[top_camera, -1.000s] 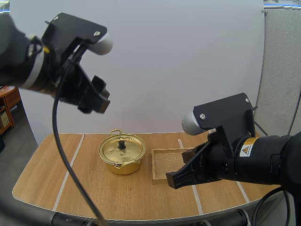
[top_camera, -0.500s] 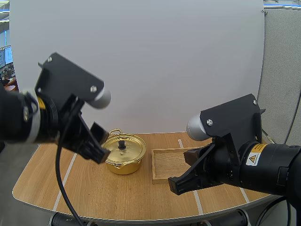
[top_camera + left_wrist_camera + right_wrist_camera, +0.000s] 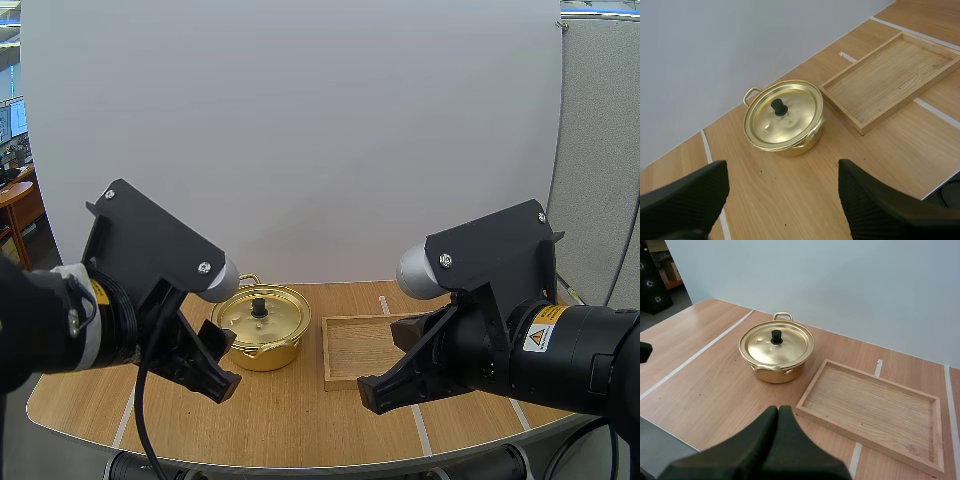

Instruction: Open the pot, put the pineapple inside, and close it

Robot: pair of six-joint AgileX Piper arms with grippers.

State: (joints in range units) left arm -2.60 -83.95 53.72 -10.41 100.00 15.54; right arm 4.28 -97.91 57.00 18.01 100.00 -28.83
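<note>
A gold pot [image 3: 259, 327] stands on the table with its lid on; the lid's black knob [image 3: 259, 309] points up. My left gripper [image 3: 213, 372] hangs low in front of the pot, to its left. From the left wrist, its fingers [image 3: 695, 192] stand wide apart and empty, framing the pot [image 3: 783, 119] ahead. My right gripper [image 3: 378, 390] hovers above the tray's near edge. Its fingers form one dark wedge [image 3: 778, 414], shut on nothing, with the pot [image 3: 776, 347] beyond.
An empty wooden tray [image 3: 358, 346] lies right of the pot, also seen as the tray [image 3: 888, 76] and the tray [image 3: 874, 412]. White tape lines [image 3: 150, 350] cross the table. Bare wood surrounds pot and tray.
My left arm has dropped from high above the table to just over it, in front of the pot's left side. The right arm shifted slightly a second ago, then held still.
</note>
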